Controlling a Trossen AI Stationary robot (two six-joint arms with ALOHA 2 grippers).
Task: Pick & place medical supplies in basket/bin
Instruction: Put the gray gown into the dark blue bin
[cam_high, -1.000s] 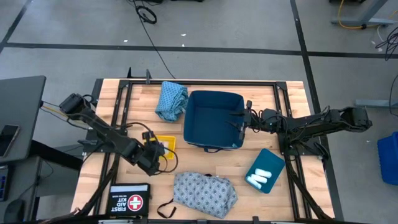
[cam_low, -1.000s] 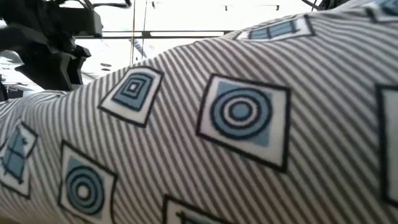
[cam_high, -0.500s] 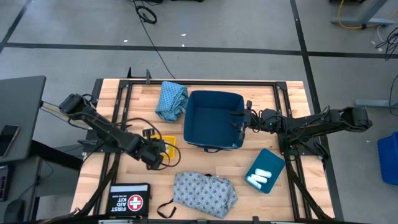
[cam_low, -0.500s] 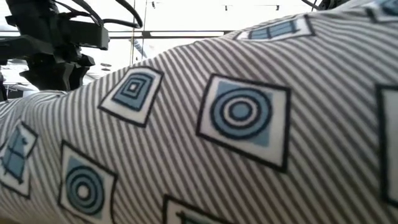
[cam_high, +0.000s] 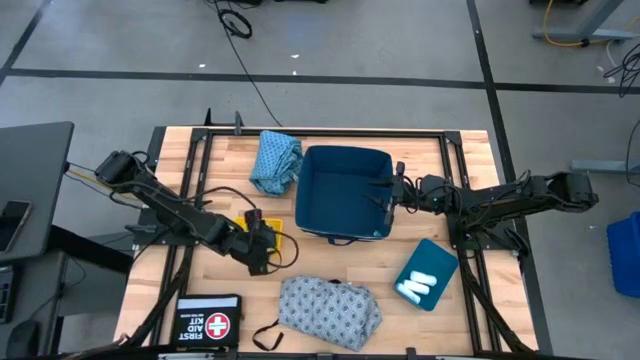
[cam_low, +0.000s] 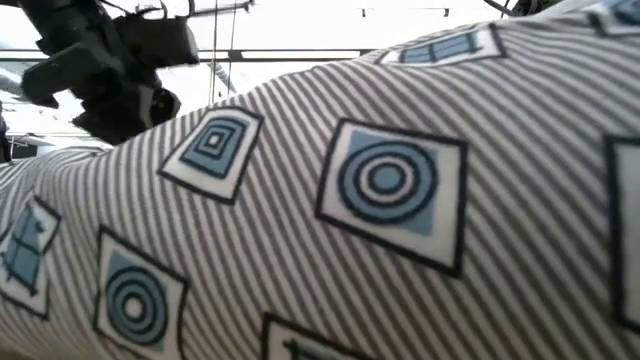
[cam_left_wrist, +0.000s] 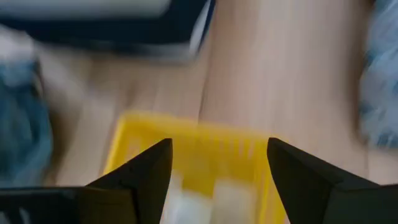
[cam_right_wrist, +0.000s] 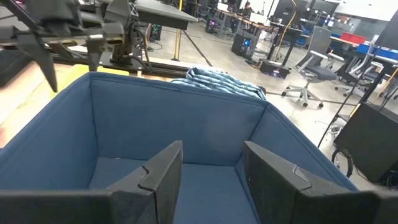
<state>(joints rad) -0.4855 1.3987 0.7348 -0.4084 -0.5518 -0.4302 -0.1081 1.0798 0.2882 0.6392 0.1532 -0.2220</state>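
A wooden table (cam_high: 330, 262) with a black metal frame stands on a grey concrete floor crossed by dark lines. The right wrist view looks past the table into a large workshop with desks, office chairs and monitors.

At the table's middle sits a deep blue bin (cam_high: 343, 193), open at the top. A teal-blue folded cloth (cam_high: 275, 160) lies just beside its left wall. Near the front edge lies a grey-blue patterned cloth (cam_high: 329, 309) with a dark strap trailing from it; this cloth fills nearly the whole low view (cam_low: 380, 210) and blocks the table behind it. To the right of the bin, a small teal tray (cam_high: 427, 273) holds white rolls (cam_high: 416, 286). A black first aid kit (cam_high: 209, 321) lies at the front left corner.

The left gripper (cam_high: 262, 247) reaches in from the left and hangs over a small yellow basket (cam_high: 268, 231), between the bin and the first aid kit. In the blurred left wrist view its fingers (cam_left_wrist: 140, 177) are spread apart over the yellow basket (cam_left_wrist: 193, 155), with pale shapes inside that may be white packets or rolls. Nothing is held between them.

The right gripper (cam_high: 385, 190) sits at the bin's right rim. From its wrist view, its fingers (cam_right_wrist: 163, 171) stand spread and empty above the bin's interior (cam_right_wrist: 174, 134), with the teal-blue cloth (cam_right_wrist: 217, 82) showing beyond the far wall.
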